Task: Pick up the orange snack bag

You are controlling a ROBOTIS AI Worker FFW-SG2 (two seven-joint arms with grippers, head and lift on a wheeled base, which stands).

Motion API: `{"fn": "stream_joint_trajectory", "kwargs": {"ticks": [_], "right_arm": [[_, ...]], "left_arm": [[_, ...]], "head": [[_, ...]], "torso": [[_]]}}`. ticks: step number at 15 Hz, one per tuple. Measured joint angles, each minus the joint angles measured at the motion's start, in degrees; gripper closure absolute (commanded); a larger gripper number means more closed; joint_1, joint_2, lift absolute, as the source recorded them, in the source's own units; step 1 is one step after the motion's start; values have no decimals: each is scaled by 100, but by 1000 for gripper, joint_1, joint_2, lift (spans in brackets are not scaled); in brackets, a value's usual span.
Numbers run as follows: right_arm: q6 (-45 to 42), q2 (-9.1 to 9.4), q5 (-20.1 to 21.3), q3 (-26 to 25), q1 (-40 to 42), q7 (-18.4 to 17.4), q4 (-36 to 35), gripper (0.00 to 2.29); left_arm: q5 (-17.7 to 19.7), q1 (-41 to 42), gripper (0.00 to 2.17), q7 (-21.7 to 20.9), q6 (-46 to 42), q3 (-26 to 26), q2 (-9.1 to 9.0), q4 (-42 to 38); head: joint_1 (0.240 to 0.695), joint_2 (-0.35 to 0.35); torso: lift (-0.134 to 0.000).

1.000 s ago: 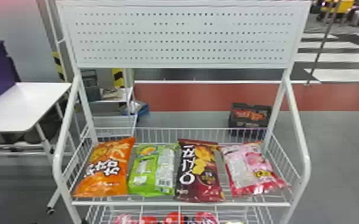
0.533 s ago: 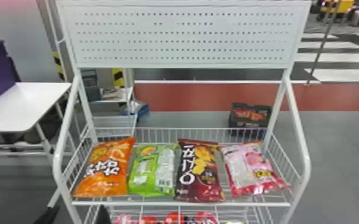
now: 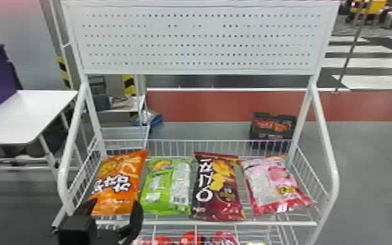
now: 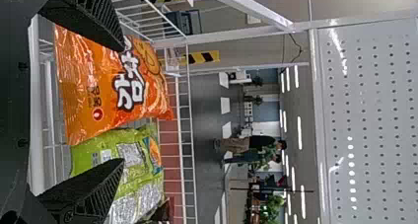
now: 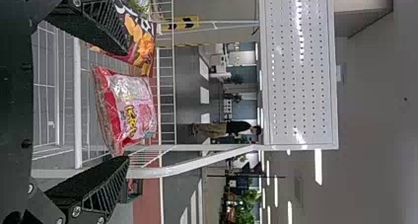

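At the left end of the wire shelf lies the orange snack bag (image 3: 117, 185). My left gripper (image 3: 115, 208) stands open at the bag's near end, its fingers apart and nothing held. In the left wrist view the orange bag (image 4: 106, 86) lies beyond the open left gripper (image 4: 123, 105), with one finger over the bag's outer side and the other in front of the green bag (image 4: 118, 150). My right gripper (image 5: 127, 105) is open in the right wrist view, with the pink bag (image 5: 129, 108) beyond its fingertips.
Right of the orange bag lie the green bag (image 3: 166, 187), a dark red bag (image 3: 219, 189) and a pink bag (image 3: 276, 185). The shelf's front rail (image 3: 257, 223) and left side post (image 3: 63, 176) are close to the left gripper. Red packages lie on the tier below.
My left gripper has risen into the head view from the bottom edge, up to the front of the orange bag. The bags lie as before.
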Motion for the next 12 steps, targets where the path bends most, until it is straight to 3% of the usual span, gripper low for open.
{"fn": "stream_joint_trajectory", "kwargs": {"ticks": [6,9,12], "right_arm": [[0,25,24,32,-57,0,42,140],[0,24,27,35,-75,0,70,140],[0,22,25,48,-96,0,82,140]], "left_arm": [[299,-1196,97,-29,703,-48,-78,1072],[565,-1466,130,-101,724,2,-98,1482],[603,-1605,221,-107,728,2,-159,1711]], "head": [[499,0],[499,0],[499,0]], "torso": [[0],[0],[0]]}}
